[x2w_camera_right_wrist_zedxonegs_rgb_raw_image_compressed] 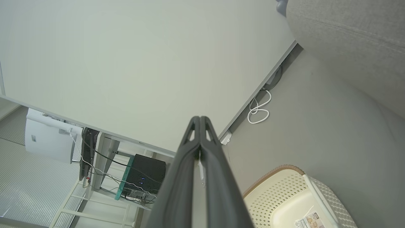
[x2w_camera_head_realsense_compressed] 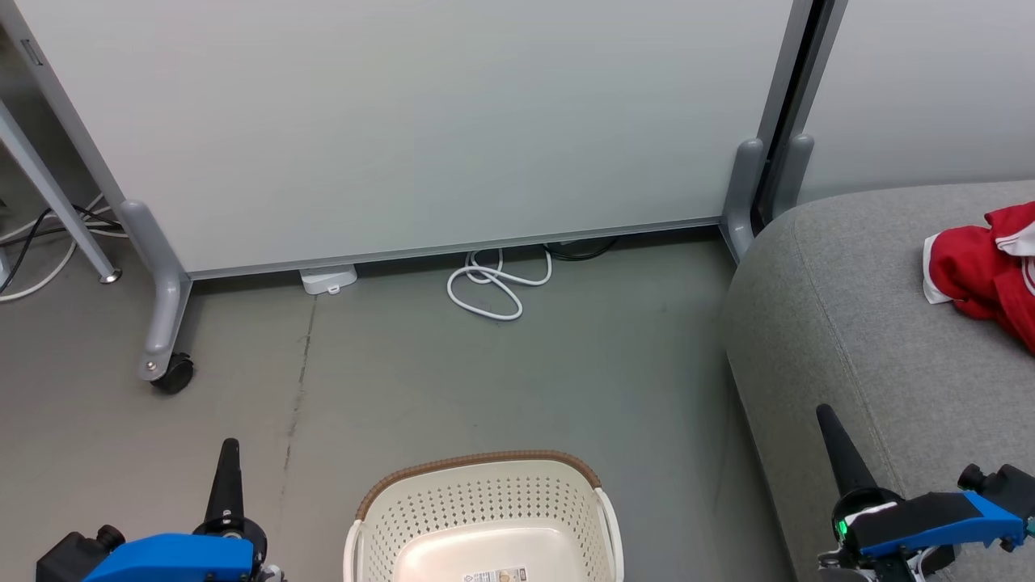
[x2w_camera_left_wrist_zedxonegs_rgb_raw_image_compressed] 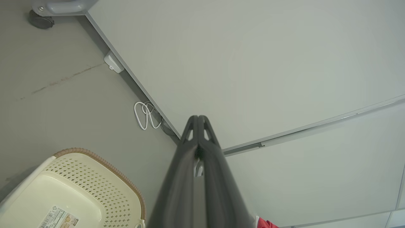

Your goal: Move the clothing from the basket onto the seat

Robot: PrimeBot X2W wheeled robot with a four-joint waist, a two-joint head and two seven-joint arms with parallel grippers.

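The clothing (x2w_camera_head_realsense_compressed: 990, 271), red with white edging, lies bunched on the grey seat (x2w_camera_head_realsense_compressed: 857, 323) at the right; a scrap of the clothing (x2w_camera_left_wrist_zedxonegs_rgb_raw_image_compressed: 265, 223) also peeks past my left fingers. The cream basket (x2w_camera_head_realsense_compressed: 485, 517) with its brown rim stands on the floor at bottom centre, its bottom bare except for a label; the basket (x2w_camera_left_wrist_zedxonegs_rgb_raw_image_compressed: 72, 193) and basket (x2w_camera_right_wrist_zedxonegs_rgb_raw_image_compressed: 294, 202) appear in both wrist views. My left gripper (x2w_camera_head_realsense_compressed: 230, 446) is shut left of the basket, holding nothing. My right gripper (x2w_camera_head_realsense_compressed: 826, 416) is shut over the seat's left edge, empty. Both wrist views show the fingers (x2w_camera_left_wrist_zedxonegs_rgb_raw_image_compressed: 198, 120) and fingers (x2w_camera_right_wrist_zedxonegs_rgb_raw_image_compressed: 199, 121) pressed together.
A pale partition panel (x2w_camera_head_realsense_compressed: 404, 121) on grey feet with a caster (x2w_camera_head_realsense_compressed: 171, 373) stands behind the floor. A coiled white cable (x2w_camera_head_realsense_compressed: 493, 283) and a white box (x2w_camera_head_realsense_compressed: 327, 279) lie at its base. Shelves with electronics (x2w_camera_right_wrist_zedxonegs_rgb_raw_image_compressed: 144, 175) are in the right wrist view.
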